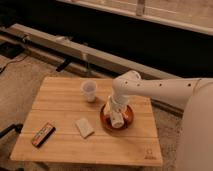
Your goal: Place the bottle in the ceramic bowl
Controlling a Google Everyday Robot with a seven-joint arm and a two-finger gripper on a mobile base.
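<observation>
Wooden bench [65, 145] in the middle, seen from above and slightly to one side. Orange-brown bowl [105, 121] toward the right half of the bench top, glossy, darker inside. White arm [160, 90] reaching in from the right, bent down over the bowl. End effector [115, 114] directly above the bowl's inside, pointing downward, low over it. Bottle [117, 120] small and white, at the tip of the end effector, within the bowl's rim; touching the bowl's floor or just above it, cannot tell. End effector open or closed on the bottle: cannot tell.

Translucent white cup [89, 91] upright, just left of the arm and up-left of the bowl, apart from it. Flat pale packet [84, 127] lying left of the bowl, near it but not touching. Small dark rectangular object with reddish markings [43, 134] near the bench's left front corner, well apart from the bowl.
</observation>
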